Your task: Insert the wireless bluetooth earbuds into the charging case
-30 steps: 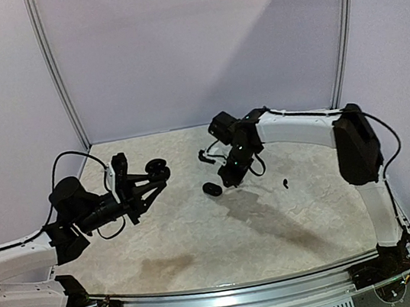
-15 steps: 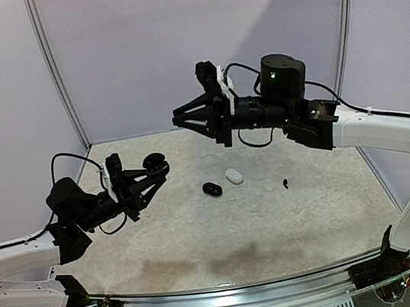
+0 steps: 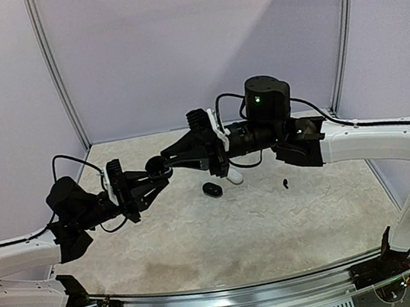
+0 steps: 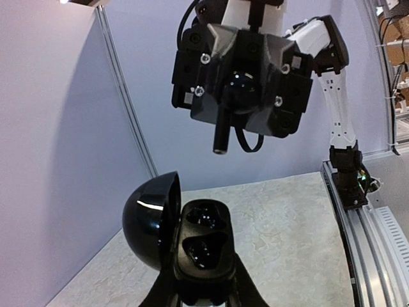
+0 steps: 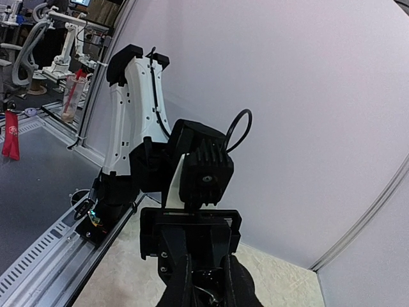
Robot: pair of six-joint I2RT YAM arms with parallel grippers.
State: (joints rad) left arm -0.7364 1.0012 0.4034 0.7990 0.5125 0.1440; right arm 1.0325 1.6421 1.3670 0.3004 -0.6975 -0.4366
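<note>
My left gripper (image 3: pixel 151 178) is shut on an open black charging case (image 3: pixel 157 164), held in the air at the left. In the left wrist view (image 4: pixel 204 291) the case (image 4: pixel 203 246) shows two glossy sockets, its lid (image 4: pixel 150 217) swung left. My right gripper (image 3: pixel 169 159) reaches left, its tips close above the case. It is nearly closed on a small black earbud, whose stem (image 4: pixel 221 131) hangs down. In the right wrist view (image 5: pixel 206 272) a shiny black thing (image 5: pixel 209 293) sits between the fingers. Another black earbud (image 3: pixel 284 183) lies on the table.
A closed black oval case (image 3: pixel 211 189) and a white one (image 3: pixel 235 179), partly behind the right gripper, lie mid-table. Pale walls with metal posts (image 3: pixel 54 75) close off the back and sides. A metal rail (image 3: pixel 248 290) runs along the near edge.
My right arm rose from the table by the two oval cases and swung left and down to the open case. My left gripper stayed raised with the case.
</note>
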